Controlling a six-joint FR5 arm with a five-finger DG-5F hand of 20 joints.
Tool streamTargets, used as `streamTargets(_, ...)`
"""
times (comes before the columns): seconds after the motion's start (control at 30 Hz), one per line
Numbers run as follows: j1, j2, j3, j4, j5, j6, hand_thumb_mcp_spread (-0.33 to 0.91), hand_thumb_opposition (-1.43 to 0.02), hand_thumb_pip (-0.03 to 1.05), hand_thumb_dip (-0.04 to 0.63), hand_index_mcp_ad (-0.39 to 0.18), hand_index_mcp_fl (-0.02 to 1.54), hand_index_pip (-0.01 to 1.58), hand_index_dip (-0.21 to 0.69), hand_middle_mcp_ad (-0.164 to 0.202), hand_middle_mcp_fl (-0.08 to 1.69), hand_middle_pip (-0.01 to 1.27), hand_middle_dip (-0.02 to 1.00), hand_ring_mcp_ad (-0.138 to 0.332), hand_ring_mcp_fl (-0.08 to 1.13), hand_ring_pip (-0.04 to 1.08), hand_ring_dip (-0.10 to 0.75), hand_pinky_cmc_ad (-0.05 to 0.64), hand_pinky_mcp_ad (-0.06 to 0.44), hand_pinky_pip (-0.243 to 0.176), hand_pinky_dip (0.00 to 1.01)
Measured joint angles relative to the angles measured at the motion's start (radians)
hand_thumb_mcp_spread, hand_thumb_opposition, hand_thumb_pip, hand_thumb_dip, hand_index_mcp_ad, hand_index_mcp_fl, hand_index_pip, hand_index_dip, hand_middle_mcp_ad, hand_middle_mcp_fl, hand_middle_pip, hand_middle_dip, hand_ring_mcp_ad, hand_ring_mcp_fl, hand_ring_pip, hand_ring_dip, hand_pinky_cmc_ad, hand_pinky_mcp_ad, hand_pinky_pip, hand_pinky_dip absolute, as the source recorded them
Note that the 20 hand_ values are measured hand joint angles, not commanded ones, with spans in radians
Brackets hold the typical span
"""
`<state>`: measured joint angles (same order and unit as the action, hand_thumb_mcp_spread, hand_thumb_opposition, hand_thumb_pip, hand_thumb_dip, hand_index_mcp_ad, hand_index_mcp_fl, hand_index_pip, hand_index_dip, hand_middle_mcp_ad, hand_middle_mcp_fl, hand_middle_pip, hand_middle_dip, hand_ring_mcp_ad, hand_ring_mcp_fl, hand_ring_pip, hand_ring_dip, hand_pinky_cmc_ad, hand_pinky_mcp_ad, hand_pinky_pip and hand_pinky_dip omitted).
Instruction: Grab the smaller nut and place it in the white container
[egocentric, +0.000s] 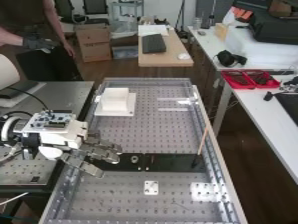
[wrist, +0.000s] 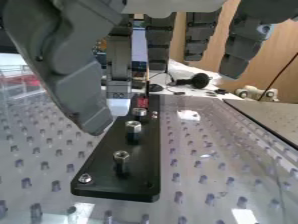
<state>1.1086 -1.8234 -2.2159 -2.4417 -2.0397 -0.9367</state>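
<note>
Dangles blocky, hard-shelled grey fingers (egocentric: 101, 154) closest to the wrist camera, open and loosely straight, near one end of a smooth black plate (egocentric: 174, 162) with rounded corners. Bears on that plate a row of shiny, six-sided metal nuts (wrist: 134, 126); cannot tell which is the smaller. Lies across a glossy table (egocentric: 149, 132) dotted with a regular grid. Has, farther along, a boxy, matte white container (egocentric: 115, 100) on a flat white slab (egocentric: 106, 112).

The bench (egocentric: 176, 137) is bearing a white box (egocentric: 116, 98) by its far left corner, a black plate (egocentric: 174, 162) and, nearer, a white plate (egocentric: 151, 187).
</note>
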Motion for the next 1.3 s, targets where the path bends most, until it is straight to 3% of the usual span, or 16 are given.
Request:
streamTargets(0.23,-0.003,-0.026,-0.003,0.044,-0.012,-0.014,0.37,-0.85,0.81,0.206,-0.148,0.01,1.56,0.12,0.051,0.06,0.13,0.23,0.145,0.0,0.08,0.099,0.361,0.311,-0.026,0.18)
streamTargets(0.83,-0.022,-0.064,-0.016,0.095,-0.021,-0.048,0.4,-0.84,0.81,0.206,-0.152,0.01,1.56,0.126,0.051,0.05,0.13,0.23,0.147,0.0,0.08,0.099,0.365,0.311,-0.012,0.18)
streamTargets(1.3,-0.032,-0.074,-0.027,0.135,-0.037,-0.041,0.4,-0.84,0.81,0.206,-0.152,0.01,1.56,0.126,0.051,0.01,0.13,0.23,0.147,0.0,0.08,0.099,0.365,0.311,-0.012,0.18)
